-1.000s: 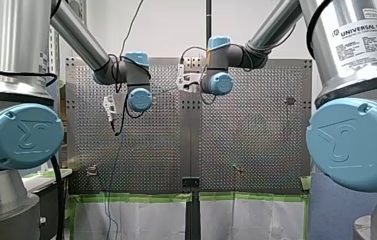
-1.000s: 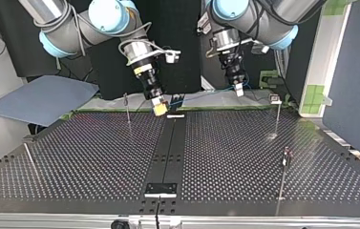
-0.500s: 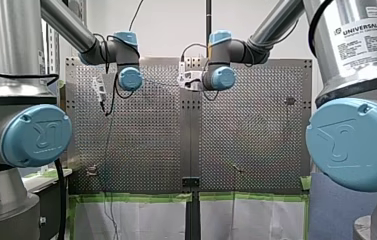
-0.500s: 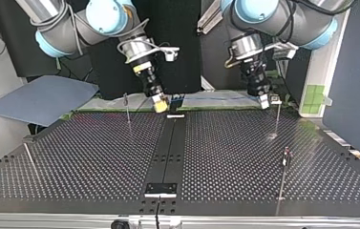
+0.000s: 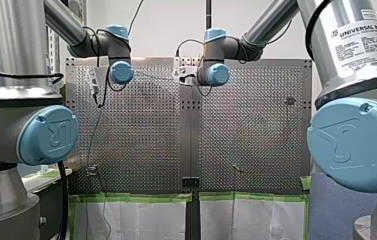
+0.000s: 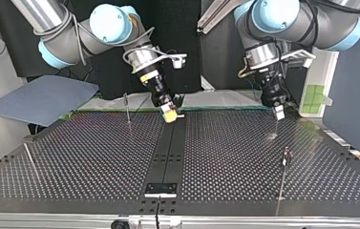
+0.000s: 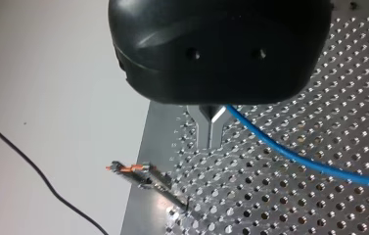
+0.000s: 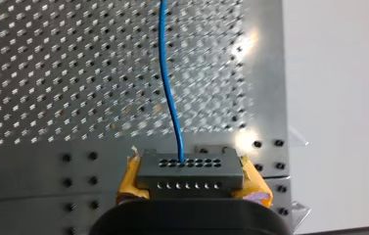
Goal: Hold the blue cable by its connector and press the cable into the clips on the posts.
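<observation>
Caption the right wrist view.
My right gripper clamps the grey connector; the blue cable runs ahead over the perforated table.

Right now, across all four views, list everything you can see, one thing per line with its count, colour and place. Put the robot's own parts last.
blue cable: one, blue, runs from the connector to my left gripper.
connector: one, grey, between my right gripper's yellow pads.
posts: four, thin metal, standing apart on the table.
table: one, perforated metal, below both grippers.
centre strip: one, black, down the table's middle.
sheet: one, blue-grey, beyond the table at the top view's left.
tape: green, along the table's near edge in the front view.
left gripper: one, black with metal fingers, shut on the blue cable.
right gripper: one, yellow pads, shut on the connector.
</observation>
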Robot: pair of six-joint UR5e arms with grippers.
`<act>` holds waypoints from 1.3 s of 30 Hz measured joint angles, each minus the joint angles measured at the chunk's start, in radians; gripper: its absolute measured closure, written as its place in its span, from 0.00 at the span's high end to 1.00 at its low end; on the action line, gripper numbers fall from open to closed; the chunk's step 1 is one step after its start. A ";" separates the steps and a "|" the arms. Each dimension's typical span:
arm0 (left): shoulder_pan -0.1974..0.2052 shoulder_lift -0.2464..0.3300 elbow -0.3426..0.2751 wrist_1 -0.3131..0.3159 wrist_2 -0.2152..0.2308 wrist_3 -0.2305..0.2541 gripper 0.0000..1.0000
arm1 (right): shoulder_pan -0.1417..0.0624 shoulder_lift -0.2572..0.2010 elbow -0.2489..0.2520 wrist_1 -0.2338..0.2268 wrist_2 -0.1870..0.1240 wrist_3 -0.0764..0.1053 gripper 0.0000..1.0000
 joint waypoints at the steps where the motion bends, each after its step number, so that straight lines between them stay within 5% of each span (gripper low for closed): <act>1: 0.003 0.000 0.003 -0.002 0.003 0.000 0.00 | 0.002 0.000 -0.008 0.004 -0.001 0.000 0.00; 13: 0.042 0.000 0.034 -0.019 0.030 -0.019 0.00 | 0.019 0.001 -0.074 0.028 -0.003 0.011 0.00; 31: 0.104 -0.005 0.163 -0.094 0.077 -0.064 0.00 | 0.044 0.007 -0.136 0.035 -0.002 0.023 0.00; 39: 0.132 -0.014 0.166 -0.100 0.100 -0.085 0.00 | 0.058 0.050 -0.184 0.049 0.012 0.027 0.00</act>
